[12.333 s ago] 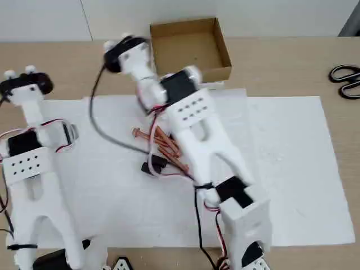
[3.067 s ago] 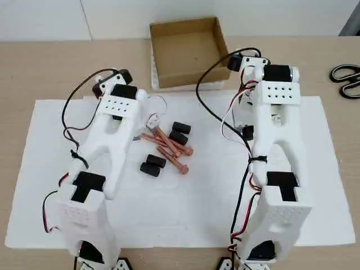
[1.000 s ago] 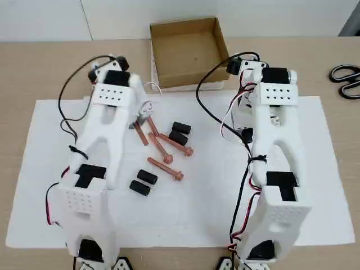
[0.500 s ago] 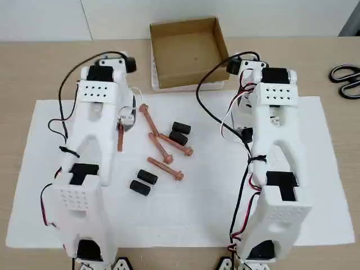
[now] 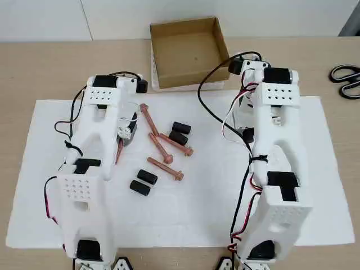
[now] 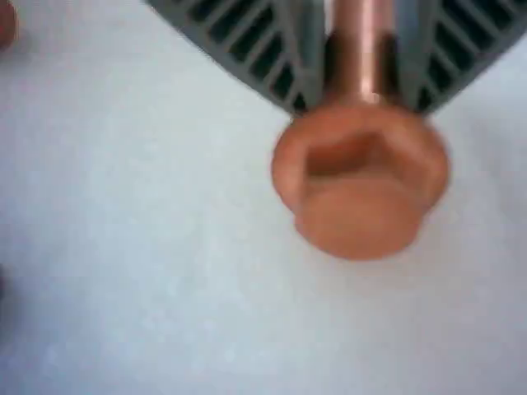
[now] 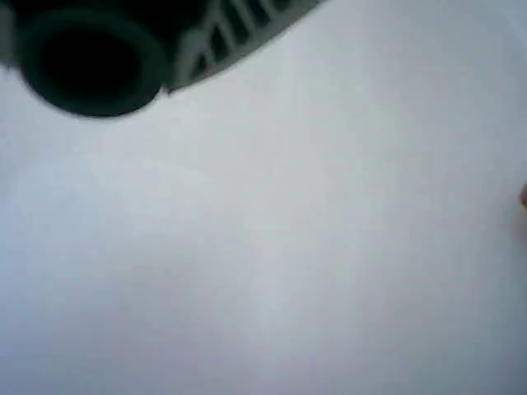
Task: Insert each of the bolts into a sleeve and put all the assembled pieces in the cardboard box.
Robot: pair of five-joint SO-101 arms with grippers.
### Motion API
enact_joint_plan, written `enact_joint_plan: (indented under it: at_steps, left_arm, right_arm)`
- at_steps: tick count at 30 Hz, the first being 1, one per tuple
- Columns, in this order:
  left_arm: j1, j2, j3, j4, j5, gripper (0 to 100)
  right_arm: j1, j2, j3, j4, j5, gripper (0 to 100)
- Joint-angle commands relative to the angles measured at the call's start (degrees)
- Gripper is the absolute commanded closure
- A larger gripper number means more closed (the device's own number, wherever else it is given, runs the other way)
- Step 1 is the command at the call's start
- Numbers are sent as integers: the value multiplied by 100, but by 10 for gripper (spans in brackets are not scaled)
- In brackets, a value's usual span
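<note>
A light wooden table (image 5: 45, 67) is carrying a wide white sheet (image 5: 315, 169) that is covering most of its middle and near part, with bare wood showing along the far edge and at both far corners. Beyond the far edge a pale wall (image 5: 45, 17) is standing, a thin seam running down it. Black-handled scissors (image 5: 347, 80) are lying at the right edge. Soft, even light is falling, casting only faint shadows.

bolts (image 5: 165, 168): 4 loose, copper | sleeves (image 5: 178, 138): 4 black, flat | cardboard box (image 5: 188, 53): open
</note>
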Motion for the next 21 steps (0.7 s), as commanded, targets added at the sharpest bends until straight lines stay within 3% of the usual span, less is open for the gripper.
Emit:
enact_joint_plan:
  at_steps: [1, 9, 21]
  left_arm:
    - [-123, -53, -22, -167, -44, 992]
    - [-97, -70, -57, -299, -44, 924]
    - [-105, -26, -233, -396, -26, 923]
  right_arm:
    - [31, -382, -53, -4, 9, 995]
    - [31, -382, -53, -4, 9, 995]
    - [31, -365, -53, -31, 9, 995]
